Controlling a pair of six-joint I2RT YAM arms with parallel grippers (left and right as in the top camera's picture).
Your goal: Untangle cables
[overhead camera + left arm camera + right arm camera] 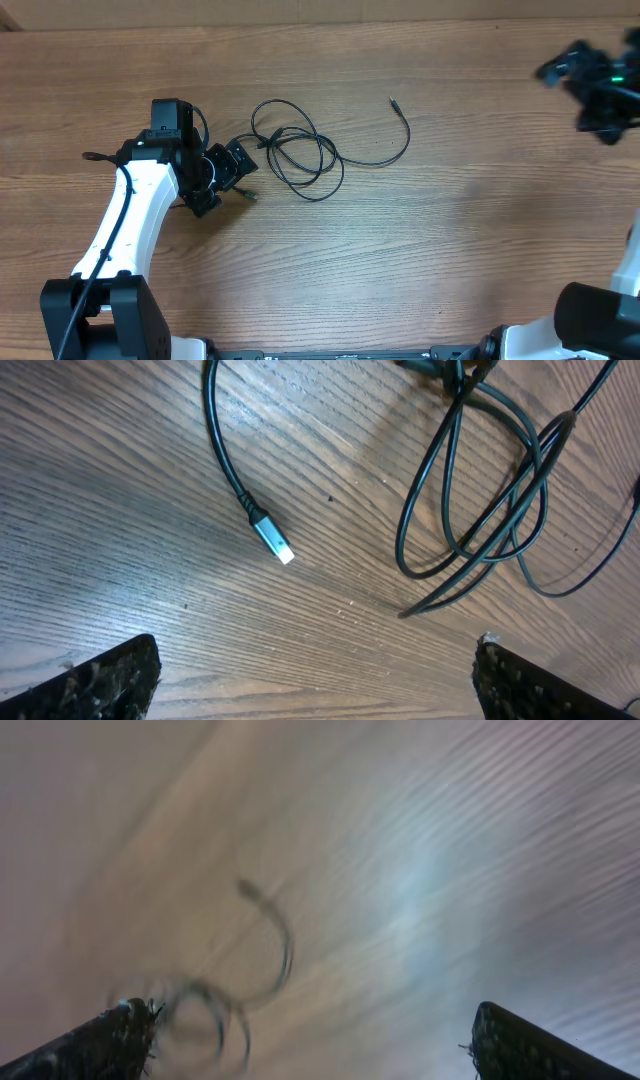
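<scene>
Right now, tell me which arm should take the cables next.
Right. The left gripper sits open beside the cables, silver plug just ahead; the right gripper, also open, is farther off but already on the move.

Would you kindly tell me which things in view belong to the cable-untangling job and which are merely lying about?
Belongs to the job:
- cables, looped over one another mid-table
- silver plug of one cable, lying free
- left gripper, open, empty
- right gripper, open, empty

Not the job's:
- wooden table
- thick arm wire on the left arm
</scene>
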